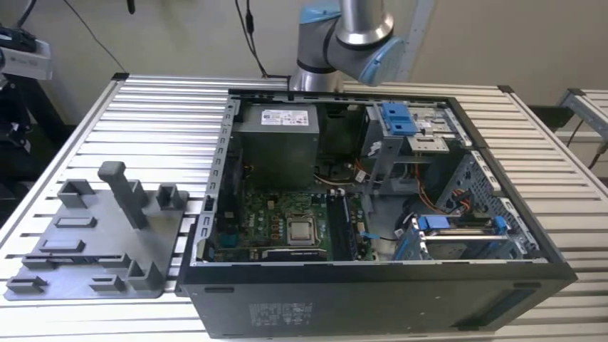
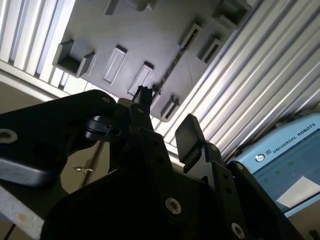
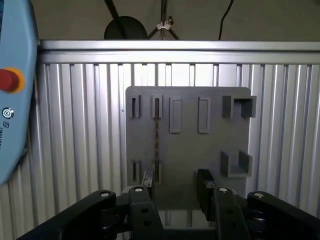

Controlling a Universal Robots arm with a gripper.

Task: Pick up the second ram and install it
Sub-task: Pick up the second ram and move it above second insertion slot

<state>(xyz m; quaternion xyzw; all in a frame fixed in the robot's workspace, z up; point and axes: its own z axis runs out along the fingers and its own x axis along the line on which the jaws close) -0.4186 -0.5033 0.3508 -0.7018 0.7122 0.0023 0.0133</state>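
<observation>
1. In both wrist views the jaws stood released, the two black fingers point(image 3: 204, 181) apart with nothing between them.
2. The second ram point(image 3: 156, 131), a thin dark strip, sat beyond the jaws on the grey holder plate point(image 3: 187, 150). It spanned two slotted blocks, apart from the jaws, and ran nearly in line with one finger.
3. The plate lay on the slatted table point(image 3: 75, 130), and a light-blue pendant point(image 3: 10, 100) with a red button showed off to one side of the jaws.
4. In the exterior view the arm point(image 1: 344, 32) rose behind the open computer case point(image 1: 380, 214), with the plate at the exterior view's left of the case.
</observation>
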